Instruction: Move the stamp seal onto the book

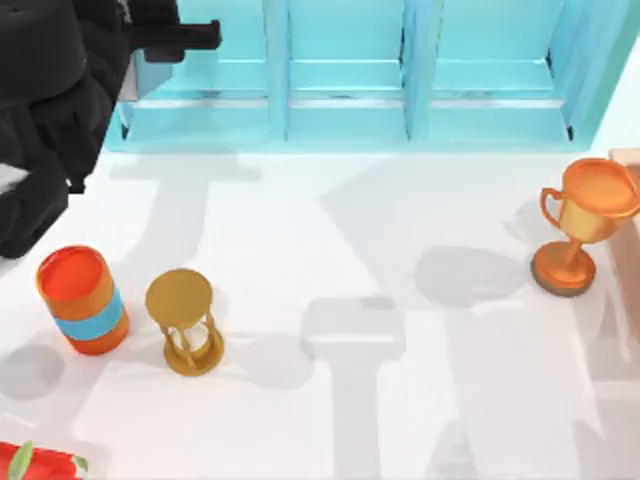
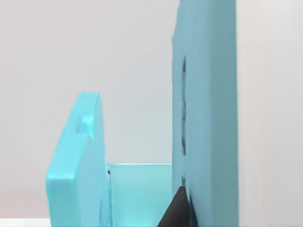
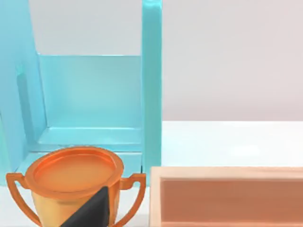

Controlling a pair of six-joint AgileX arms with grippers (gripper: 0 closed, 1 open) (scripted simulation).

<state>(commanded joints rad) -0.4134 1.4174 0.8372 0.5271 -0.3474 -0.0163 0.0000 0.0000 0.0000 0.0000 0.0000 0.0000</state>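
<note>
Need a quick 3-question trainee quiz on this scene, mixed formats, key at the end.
1. True or false: the golden hourglass stands upright next to the orange cylindrical can with a blue band.
2. What runs along the table's top edge in the top view? A) a light-blue shelf unit; B) a green crate; C) a red toolbox.
3. Short answer: on which side of the table, by the top view, does the shiny orange trophy cup stand?

Key: 1 true; 2 A; 3 right.
</note>
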